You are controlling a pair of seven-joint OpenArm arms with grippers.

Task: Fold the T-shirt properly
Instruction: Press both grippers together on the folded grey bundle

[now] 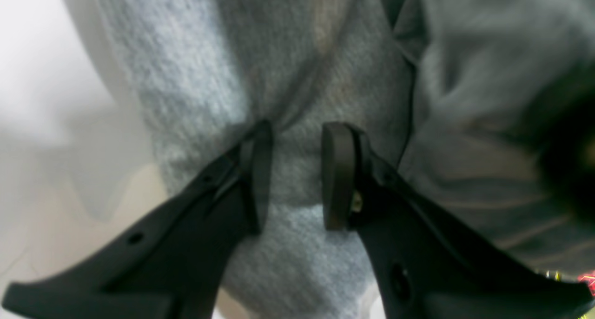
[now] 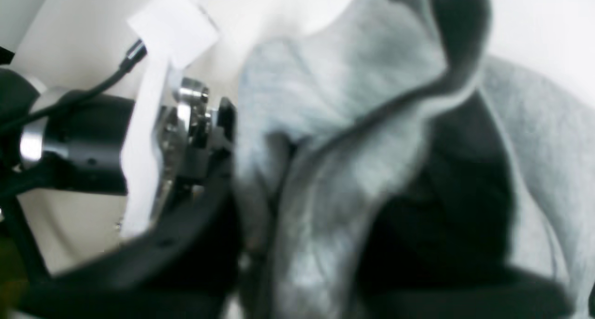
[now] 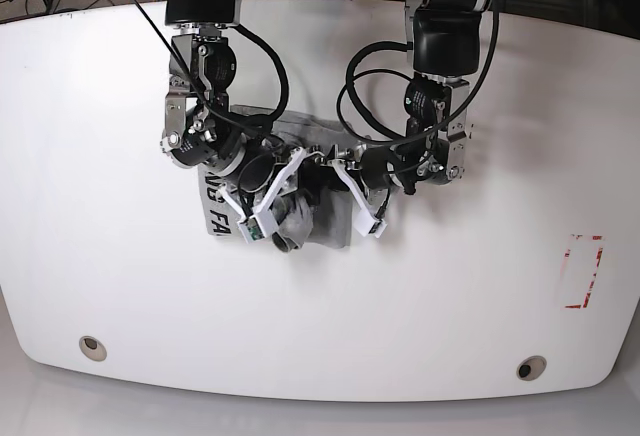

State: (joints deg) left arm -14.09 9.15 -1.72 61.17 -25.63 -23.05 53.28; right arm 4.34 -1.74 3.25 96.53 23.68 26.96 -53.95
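Facing grey T-shirt [image 1: 297,244], left wrist shows jaws parted around cloth; right jaws' state unclear.

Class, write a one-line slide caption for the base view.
Two black robot arms meet over a bunched heather-grey cotton T-shirt at the middle of a white table.

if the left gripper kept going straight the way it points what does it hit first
Most likely the heather-grey cotton T-shirt: the left gripper has its black fingers apart with bunched grey fabric directly ahead, seemingly already touching, though depth is unclear.
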